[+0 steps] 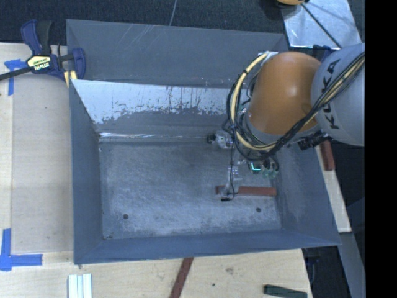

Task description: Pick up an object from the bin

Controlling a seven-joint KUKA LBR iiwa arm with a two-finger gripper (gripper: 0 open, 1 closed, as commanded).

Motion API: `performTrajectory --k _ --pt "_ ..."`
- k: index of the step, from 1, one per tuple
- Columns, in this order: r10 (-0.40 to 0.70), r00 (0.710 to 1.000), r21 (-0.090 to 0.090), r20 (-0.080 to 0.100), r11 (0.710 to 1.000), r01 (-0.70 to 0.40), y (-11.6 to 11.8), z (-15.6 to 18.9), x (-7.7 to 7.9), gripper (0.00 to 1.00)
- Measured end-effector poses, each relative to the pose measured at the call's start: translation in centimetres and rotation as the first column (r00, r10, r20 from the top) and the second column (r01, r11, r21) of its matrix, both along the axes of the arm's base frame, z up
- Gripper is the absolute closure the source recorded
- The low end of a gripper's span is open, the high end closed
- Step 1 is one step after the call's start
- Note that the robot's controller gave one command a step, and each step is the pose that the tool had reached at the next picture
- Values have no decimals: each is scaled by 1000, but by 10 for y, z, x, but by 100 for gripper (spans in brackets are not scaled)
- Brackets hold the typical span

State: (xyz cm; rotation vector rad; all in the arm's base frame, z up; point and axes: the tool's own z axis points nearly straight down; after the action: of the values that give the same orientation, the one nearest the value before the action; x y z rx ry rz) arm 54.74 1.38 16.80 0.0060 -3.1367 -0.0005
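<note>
Flat reddish-brown stick [255, 192] at near right of the bin [155, 197], left end under the gripper [227, 195], grip state unclear tbh

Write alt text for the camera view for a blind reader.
A robot arm's gripper hangs at the left end of a thin reddish-brown bar lying on the floor of a grey metal bin, toward its right side.

Hand [229, 191] hides L end of brown strip [255, 192]; orange wrist cover [282, 92] blocks bin's [87, 185] rear-R corner.
</note>
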Motion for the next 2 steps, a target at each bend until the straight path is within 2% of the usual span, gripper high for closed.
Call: performTrajectory --k 1,2 --pt "0 1000 0 8 1000 0 0 4 2 0" --pt "64 998 0 16 998 -64 -25 -27 -10 0"
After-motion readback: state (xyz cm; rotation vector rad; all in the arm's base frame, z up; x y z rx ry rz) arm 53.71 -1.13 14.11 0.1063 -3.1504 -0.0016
